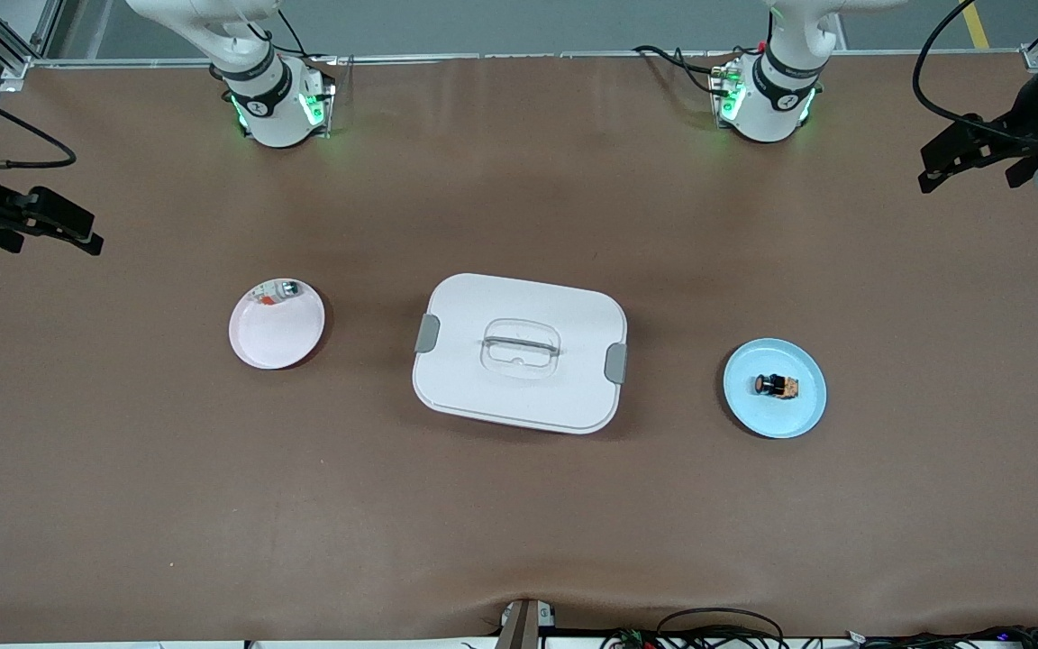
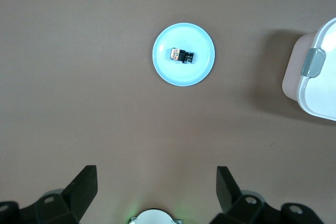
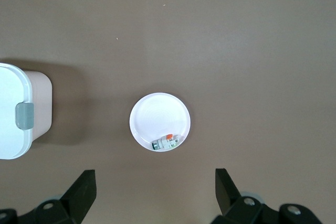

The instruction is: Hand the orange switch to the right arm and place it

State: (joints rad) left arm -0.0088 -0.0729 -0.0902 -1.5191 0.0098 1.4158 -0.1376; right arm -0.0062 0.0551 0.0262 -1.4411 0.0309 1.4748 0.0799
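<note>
The orange switch (image 1: 776, 386) lies on its side on a light blue plate (image 1: 775, 424) toward the left arm's end of the table. It also shows in the left wrist view (image 2: 181, 55), on the same plate (image 2: 178, 77). My left gripper (image 1: 969, 171) is open and empty, held high over the table's edge at the left arm's end, well apart from the switch; its own view shows it open (image 2: 156, 182). My right gripper (image 1: 50, 221) is open and empty, held high over the right arm's end of the table; it also shows in its own view (image 3: 155, 184).
A white lidded container (image 1: 519, 351) with grey clips stands mid-table between the plates. A pale pink plate (image 1: 271, 347) toward the right arm's end holds a small clear-and-silver piece with red-orange bits (image 1: 277, 291), also seen in the right wrist view (image 3: 166, 142).
</note>
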